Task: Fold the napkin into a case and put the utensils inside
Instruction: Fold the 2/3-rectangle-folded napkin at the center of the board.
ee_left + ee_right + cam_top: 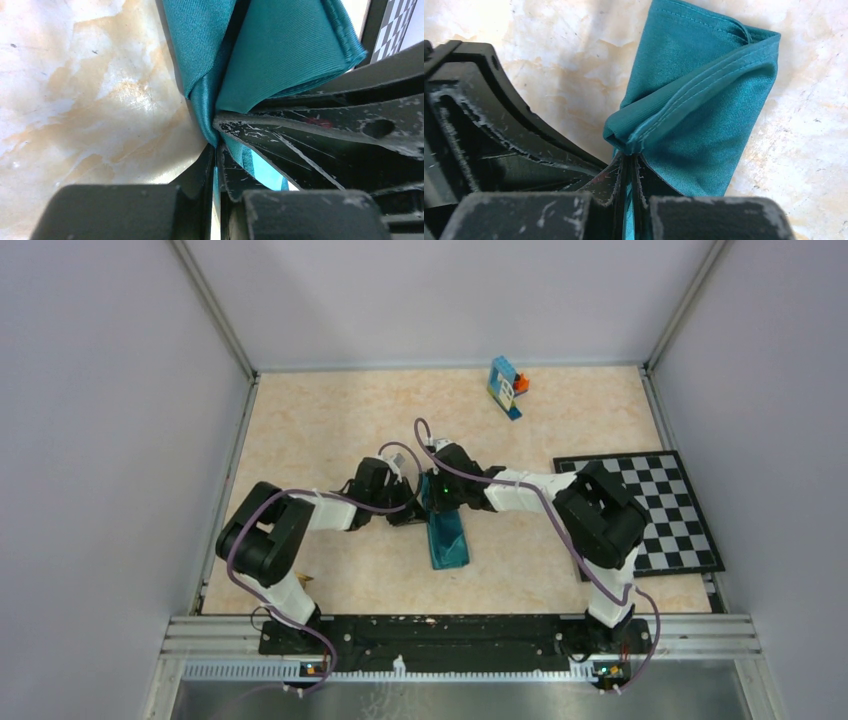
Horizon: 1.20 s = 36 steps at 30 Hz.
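Folding step in hand, by the look. Teal-green soft cloth napkin (447, 540), a narrow strip, lies mid-table toward the near edge. Left gripper (216, 142) and right gripper (629, 152) each pinch its left edge near mid-length tight. Next move likely needs both arms letting go of the fold. No readable writing.

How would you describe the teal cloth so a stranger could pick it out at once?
Start at the pale marbled table and go to its middle. There lies the napkin, a folded strip pinched at its left edge near mid-length by the left claw and right claw. It alone is soft and teal, unlike the checkered mat and toy blocks.
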Motion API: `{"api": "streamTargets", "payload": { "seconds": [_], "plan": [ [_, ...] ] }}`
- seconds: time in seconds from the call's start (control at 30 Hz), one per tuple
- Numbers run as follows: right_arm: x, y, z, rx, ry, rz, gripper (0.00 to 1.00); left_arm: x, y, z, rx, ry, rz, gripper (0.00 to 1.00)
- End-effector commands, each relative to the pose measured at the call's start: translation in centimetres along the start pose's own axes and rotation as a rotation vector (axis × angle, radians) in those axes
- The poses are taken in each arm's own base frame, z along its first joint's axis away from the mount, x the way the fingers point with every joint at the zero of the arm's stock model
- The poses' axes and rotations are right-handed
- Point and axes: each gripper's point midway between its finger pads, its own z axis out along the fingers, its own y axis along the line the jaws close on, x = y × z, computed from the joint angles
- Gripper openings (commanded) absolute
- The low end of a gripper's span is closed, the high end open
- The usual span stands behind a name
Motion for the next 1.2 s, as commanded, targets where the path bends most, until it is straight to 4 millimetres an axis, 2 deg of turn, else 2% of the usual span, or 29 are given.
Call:
{"api": "streamTargets", "payload": {
  "seconds": [0.0,0.1,0.27,0.47,0.63,0.77,0.9,1.0,1.1,1.13,1.17],
  "plan": [
    [-1.7,1.6,0.2,-0.038,-0.050,0.012,0.00,1.0,1.5,-0.3,-0.051,0.009,-0.004,0.09],
    [-2.0,1.7,0.1,-0.040,-0.055,0.014,0.00,1.2,1.6,-0.7,-0.055,0.010,-0.002,0.12],
    [-1.9,2.3,-0.1,-0.093,-0.038,0.050,0.01,1.3,1.4,-1.6,-0.065,-0.003,0.017,0.22],
    [-2.0,2.3,-1.2,-0.154,-0.021,0.095,0.18,1.1,0.4,-3.5,-0.054,-0.042,0.046,0.30],
    [-3.0,3.9,-2.6,-0.271,-0.033,0.068,0.38,1.5,0.7,-4.8,-0.075,-0.055,0.061,0.32],
    [-4.1,3.9,-4.4,-0.295,-0.059,0.067,0.45,1.2,0.6,-5.7,-0.081,-0.075,0.063,0.34],
    [-4.2,3.2,-6.7,-0.337,-0.066,0.099,0.48,-0.2,-0.4,-6.2,-0.049,-0.102,0.086,0.45],
    [-3.0,2.4,-7.5,-0.391,-0.052,0.163,0.44,-1.7,-2.3,-6.0,0.021,-0.094,0.109,0.48],
    [-1.5,2.2,-7.5,-0.430,-0.032,0.207,0.06,-3.9,-4.6,-5.3,0.083,-0.085,0.128,0.42],
    [-0.9,2.3,-7.4,-0.449,-0.018,0.224,0.00,-4.5,-5.3,-4.9,0.103,-0.080,0.133,0.38],
    [-0.8,2.7,-7.4,-0.482,-0.026,0.233,0.00,-5.2,-5.8,-4.4,0.120,-0.078,0.135,0.33]
  ]
}}
